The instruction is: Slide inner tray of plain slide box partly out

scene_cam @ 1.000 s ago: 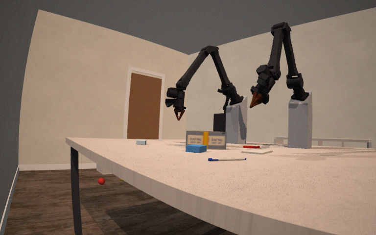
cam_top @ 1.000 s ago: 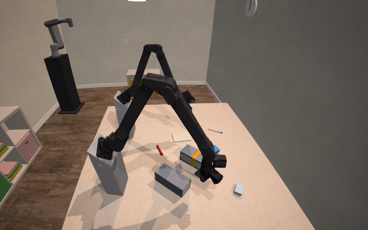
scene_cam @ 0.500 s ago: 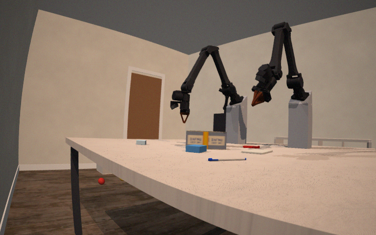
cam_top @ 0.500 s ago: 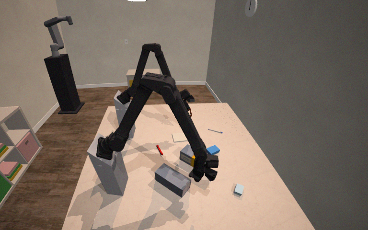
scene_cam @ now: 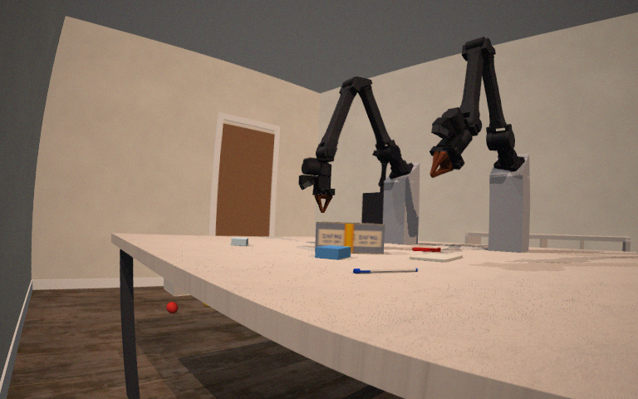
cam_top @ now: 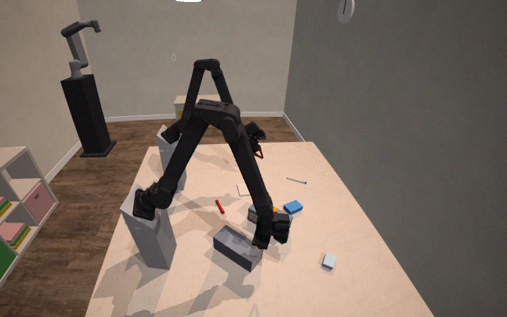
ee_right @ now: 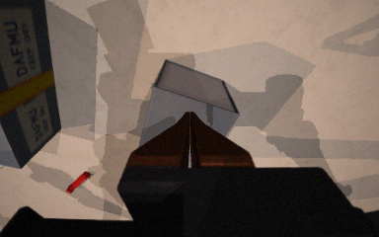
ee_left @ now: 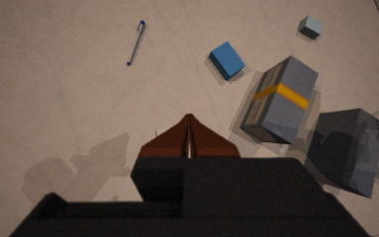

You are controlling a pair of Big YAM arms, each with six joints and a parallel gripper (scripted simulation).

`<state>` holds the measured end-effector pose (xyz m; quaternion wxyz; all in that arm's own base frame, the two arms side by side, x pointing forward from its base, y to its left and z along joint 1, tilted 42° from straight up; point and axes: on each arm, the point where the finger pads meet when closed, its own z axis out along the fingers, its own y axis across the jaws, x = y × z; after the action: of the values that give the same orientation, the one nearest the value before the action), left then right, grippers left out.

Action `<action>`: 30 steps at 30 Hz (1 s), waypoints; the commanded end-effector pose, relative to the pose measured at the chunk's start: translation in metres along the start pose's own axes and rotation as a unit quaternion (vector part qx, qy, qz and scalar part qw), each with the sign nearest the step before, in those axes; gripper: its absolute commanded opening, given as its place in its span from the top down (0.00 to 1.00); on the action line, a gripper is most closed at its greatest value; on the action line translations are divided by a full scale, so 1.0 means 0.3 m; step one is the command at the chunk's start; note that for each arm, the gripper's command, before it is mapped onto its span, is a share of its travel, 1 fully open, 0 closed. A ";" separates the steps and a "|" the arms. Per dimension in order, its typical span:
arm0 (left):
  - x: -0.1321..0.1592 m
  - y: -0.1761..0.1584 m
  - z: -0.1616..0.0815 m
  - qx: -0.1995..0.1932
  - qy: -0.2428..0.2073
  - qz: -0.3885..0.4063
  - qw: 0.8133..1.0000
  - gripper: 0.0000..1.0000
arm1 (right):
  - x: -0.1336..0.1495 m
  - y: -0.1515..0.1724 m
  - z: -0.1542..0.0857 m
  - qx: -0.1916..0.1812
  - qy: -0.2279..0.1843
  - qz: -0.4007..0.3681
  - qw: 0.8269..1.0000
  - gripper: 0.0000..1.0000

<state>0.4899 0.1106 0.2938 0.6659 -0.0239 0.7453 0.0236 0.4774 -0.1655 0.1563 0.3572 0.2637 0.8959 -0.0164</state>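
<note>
The plain grey slide box (cam_top: 237, 246) lies on the table near the front, and its tray looks fully inside the sleeve. My right gripper (cam_top: 260, 244) is shut and empty. It hovers a little above the plain box's end, which shows in the right wrist view (ee_right: 189, 106) under the fingertips. The banded slide box (scene_cam: 350, 237) with its orange band stands just beyond the plain box, close beside my right arm. My left gripper (scene_cam: 440, 165) is shut and empty, held high over the middle of the table. In the left wrist view both the banded box (ee_left: 278, 99) and the plain box (ee_left: 345, 150) lie off to the right.
A blue block (cam_top: 292, 207) lies next to the banded box. A small pale blue block (cam_top: 329, 260) lies nearer the table's front right. A pen (cam_top: 296, 180), a red marker (cam_top: 220, 206) and a white pad (cam_top: 243, 189) lie further back. Two grey arm pedestals stand on the left.
</note>
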 end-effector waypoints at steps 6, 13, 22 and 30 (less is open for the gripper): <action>-0.051 0.026 -0.064 -0.020 -0.035 0.107 0.993 1.00 | 0.088 0.014 0.024 -0.004 -0.002 -0.125 0.992 1.00; -0.084 0.034 -0.068 -0.027 -0.047 0.124 0.991 1.00 | 0.032 -0.004 -0.015 -0.001 -0.031 -0.136 0.990 1.00; 0.028 -0.028 0.003 0.001 -0.017 0.117 0.993 1.00 | 0.107 0.017 0.032 -0.007 0.002 -0.123 0.992 1.00; 0.033 -0.152 0.113 0.041 -0.047 0.157 0.986 1.00 | 0.102 0.019 0.026 -0.007 -0.001 -0.124 0.992 1.00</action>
<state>0.5024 0.0839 0.2742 0.6754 0.0876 0.7263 0.0927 0.4607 -0.1518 0.1293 0.3525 0.1483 0.9222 -0.0584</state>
